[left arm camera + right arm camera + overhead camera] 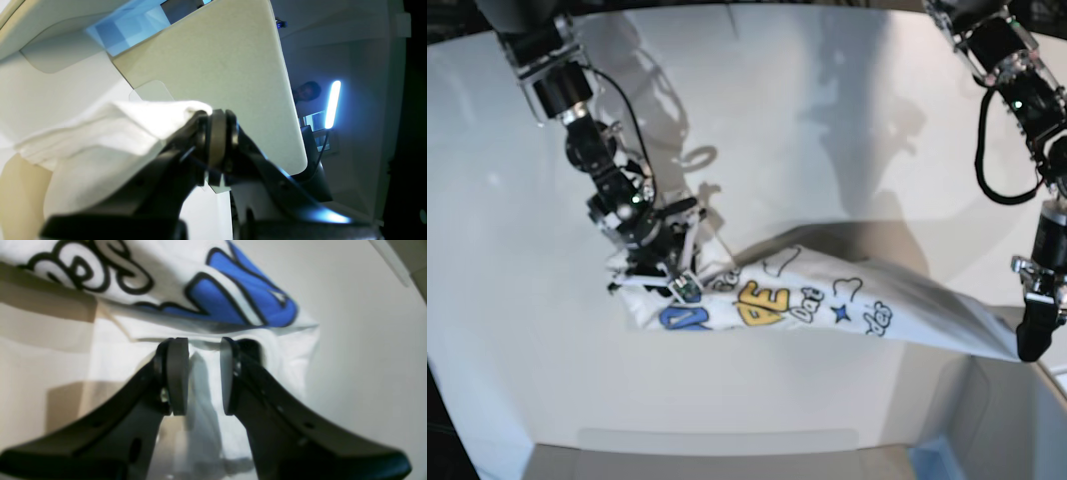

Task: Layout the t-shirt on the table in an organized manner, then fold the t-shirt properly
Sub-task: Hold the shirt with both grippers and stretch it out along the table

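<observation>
Nearest in the base view: a curved near edge of the table (pixel 727 400), with a grey box-like corner piece (pixel 1012 420) at the near right.

Just beyond, the t-shirt (pixel 827 305) stretched as a long band from left to right, printed side toward the camera, with blue, yellow and black-outlined letters plus a blue star showing. Lower hem edge running nearly straight from the left bunch to the right tip; upper edge sagging in folds.

At the right end, left gripper (pixel 1030 343) clamped tight on the t-shirt's corner, held off the table beside its right edge, above the corner piece. Seen from the left wrist, white cloth (pixel 110 140) bunched to one side of the pressed-together pads (pixel 217 136).

At the left end, right gripper (pixel 667 275) low over the bunched cloth, jaws partly apart. Seen from the right wrist, white fabric between and behind the two pads (pixel 176 370), blue print (pixel 247 300) just beyond them; actual pinch on the cloth impossible to tell.

Farther back, broad bare white tabletop across the whole far half, crossed only by arm shadows. More bare surface left of the shirt.
</observation>
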`<control>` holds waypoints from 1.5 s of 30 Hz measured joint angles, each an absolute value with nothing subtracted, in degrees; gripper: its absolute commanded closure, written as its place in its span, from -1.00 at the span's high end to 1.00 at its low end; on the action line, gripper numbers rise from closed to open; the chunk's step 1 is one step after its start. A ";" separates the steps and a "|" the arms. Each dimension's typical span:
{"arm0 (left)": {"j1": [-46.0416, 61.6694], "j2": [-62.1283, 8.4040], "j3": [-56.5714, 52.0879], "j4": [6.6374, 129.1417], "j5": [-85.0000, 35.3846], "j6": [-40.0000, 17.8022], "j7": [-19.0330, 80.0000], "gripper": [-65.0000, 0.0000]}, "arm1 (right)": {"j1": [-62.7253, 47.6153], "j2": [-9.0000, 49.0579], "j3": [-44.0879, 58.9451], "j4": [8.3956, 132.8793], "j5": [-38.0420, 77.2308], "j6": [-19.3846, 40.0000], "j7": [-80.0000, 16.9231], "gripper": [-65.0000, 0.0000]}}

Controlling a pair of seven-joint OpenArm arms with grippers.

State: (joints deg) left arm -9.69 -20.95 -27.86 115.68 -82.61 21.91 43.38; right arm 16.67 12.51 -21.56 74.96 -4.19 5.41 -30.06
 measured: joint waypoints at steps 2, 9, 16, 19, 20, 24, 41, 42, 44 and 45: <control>-9.69 -20.95 -27.86 115.68 -82.59 21.91 43.38 -1.00 | 17.39 12.14 -21.58 72.79 -3.88 5.67 -30.02 -0.48; -9.67 -20.97 -27.83 115.68 -82.59 21.91 43.38 -1.00 | 18.76 10.81 -21.56 71.48 -4.29 5.43 -27.81 -0.50; -9.67 -20.97 -27.75 115.68 -82.59 21.93 43.38 -1.00 | 23.05 9.10 -21.61 65.87 -4.40 5.63 -27.11 -0.65; -9.67 -20.97 -27.73 115.68 -82.63 21.93 43.40 -1.00 | 24.67 8.88 -23.20 62.52 -4.56 5.58 -27.14 -0.66; -9.67 -20.97 -27.73 115.68 -82.63 21.93 43.38 -1.00 | 24.84 8.84 -23.97 62.15 -4.54 5.54 -27.20 -0.69; -9.67 -20.97 -27.73 115.68 -82.61 21.93 43.33 -1.00 | 25.54 8.69 -27.29 61.49 -4.43 5.61 -27.09 -1.00; -8.56 -21.63 -27.73 114.98 -82.78 22.06 43.42 -1.00 | 14.81 10.39 -16.53 87.42 -3.95 5.15 -27.49 -1.00; -8.12 -21.63 -27.73 114.98 -82.70 22.06 43.27 -1.00 | 14.33 10.44 -15.11 89.86 -4.10 5.15 -27.44 -1.00; -6.79 -21.61 -27.73 114.91 -82.67 22.06 43.44 -1.00 | 13.56 10.46 -12.80 93.67 -4.16 5.15 -27.22 -1.00; -6.44 -21.61 -27.73 114.91 -82.70 22.06 43.40 -1.00 | 13.30 10.48 -12.36 94.43 -4.12 5.15 -27.16 -1.00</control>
